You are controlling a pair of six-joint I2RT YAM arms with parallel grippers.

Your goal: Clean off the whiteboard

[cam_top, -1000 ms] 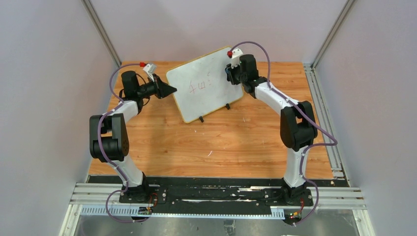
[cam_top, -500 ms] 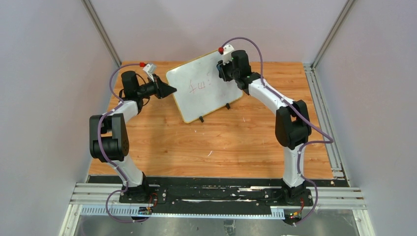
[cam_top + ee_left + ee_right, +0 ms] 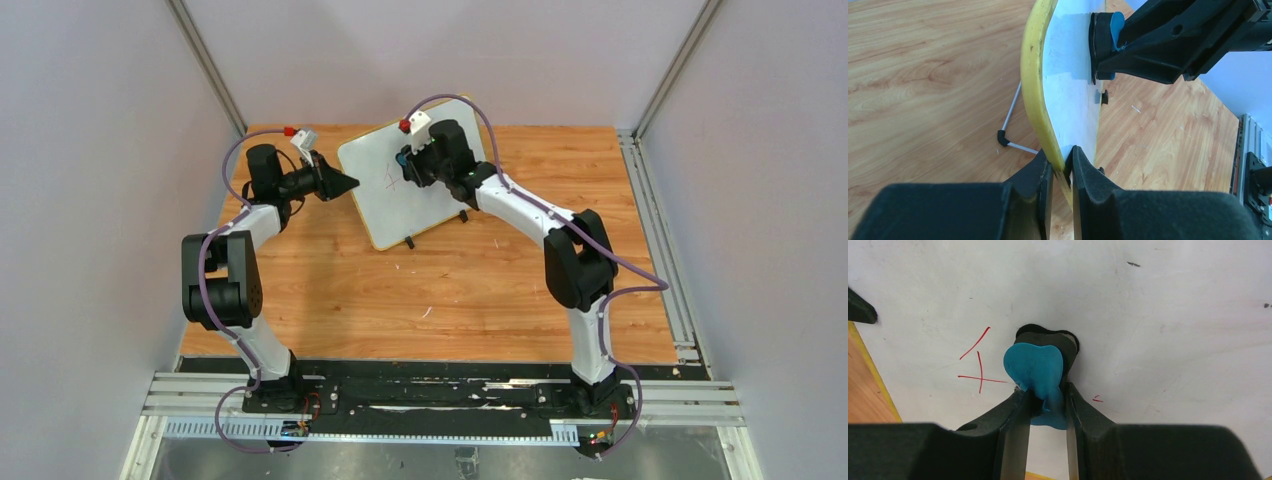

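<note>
Whiteboard, pinched by left gripper, is partly wiped; red marks are left beside blue eraser clamped in right gripper.

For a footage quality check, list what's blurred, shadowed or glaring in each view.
Left wrist: left claw soft, whiteboard edge sharp, faint shadow beside blue eraser. Right wrist: right claw blurred, red marks crisp. Top external: even light, no glare, marks tiny.
</note>
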